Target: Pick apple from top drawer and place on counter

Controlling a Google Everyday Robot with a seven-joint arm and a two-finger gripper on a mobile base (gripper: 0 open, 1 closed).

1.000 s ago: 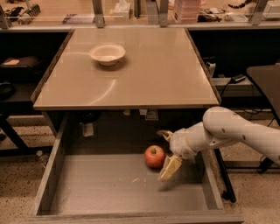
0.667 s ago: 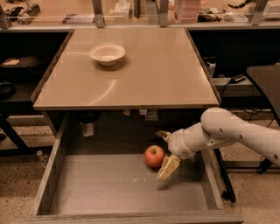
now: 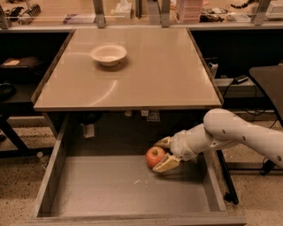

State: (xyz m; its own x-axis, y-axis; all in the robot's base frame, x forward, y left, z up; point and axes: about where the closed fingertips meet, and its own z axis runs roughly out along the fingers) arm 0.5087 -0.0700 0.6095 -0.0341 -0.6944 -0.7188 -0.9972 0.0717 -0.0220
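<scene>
The red apple (image 3: 154, 156) lies on the grey floor of the open top drawer (image 3: 110, 190), right of its middle and near the back. My gripper (image 3: 164, 153) reaches in from the right on the white arm (image 3: 234, 132). It is about half open and closing, with one finger (image 3: 163, 142) behind the apple's right side and the other finger (image 3: 166, 164) in front of it. The fingers straddle the apple's right edge, and the apple rests on the drawer floor. The beige counter (image 3: 146, 75) lies above and behind the drawer.
A white bowl (image 3: 108, 54) stands on the counter at the back left. The drawer's right wall (image 3: 213, 185) is close under my arm. A cluttered bench (image 3: 132, 13) runs behind the counter. A dark chair (image 3: 267, 84) stands at the right.
My gripper has moved a little to the left, so its fingers now reach around the apple's right side. The apple has not moved.
</scene>
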